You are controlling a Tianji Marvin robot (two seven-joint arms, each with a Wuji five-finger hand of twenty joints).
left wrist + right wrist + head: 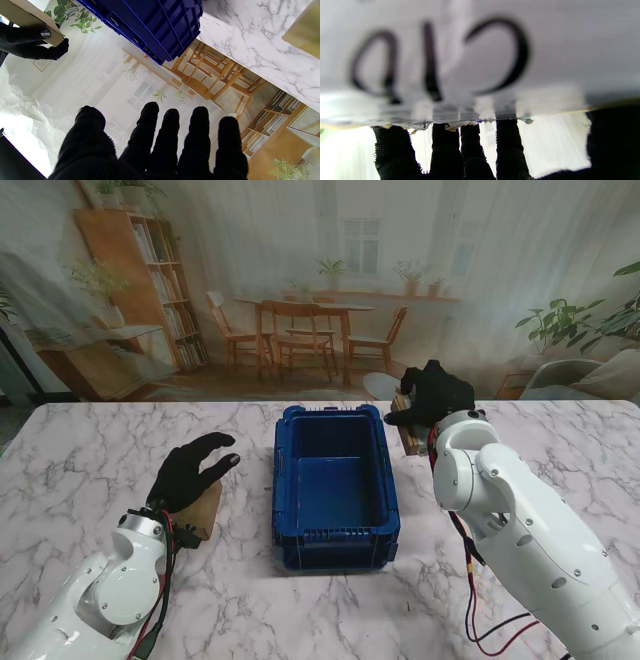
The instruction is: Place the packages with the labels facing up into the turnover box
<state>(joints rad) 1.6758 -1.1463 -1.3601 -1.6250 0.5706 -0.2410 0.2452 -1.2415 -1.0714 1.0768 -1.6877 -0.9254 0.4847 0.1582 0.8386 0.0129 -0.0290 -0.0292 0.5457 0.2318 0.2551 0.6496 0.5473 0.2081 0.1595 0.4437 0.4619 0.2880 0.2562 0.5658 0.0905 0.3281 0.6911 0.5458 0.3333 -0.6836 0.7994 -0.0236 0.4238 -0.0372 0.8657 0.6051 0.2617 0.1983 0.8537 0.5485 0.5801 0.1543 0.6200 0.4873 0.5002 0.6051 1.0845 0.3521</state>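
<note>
The blue turnover box (336, 486) stands in the middle of the table with nothing visible inside; its outer wall (160, 27) shows in the left wrist view. My right hand (433, 396) is shut on a cardboard package (408, 427), held off the table at the box's far right corner. That package's white label with black handwriting (460, 62) fills the right wrist view, with my fingers (446, 147) curled around its edge. My left hand (192, 468) hovers open, fingers spread, over a second brown package (207, 510) lying on the table left of the box.
The marble table (90, 460) runs far to both sides of the box. A printed backdrop of a dining room hangs behind the table's far edge. Red and black cables (480, 620) trail from my right arm.
</note>
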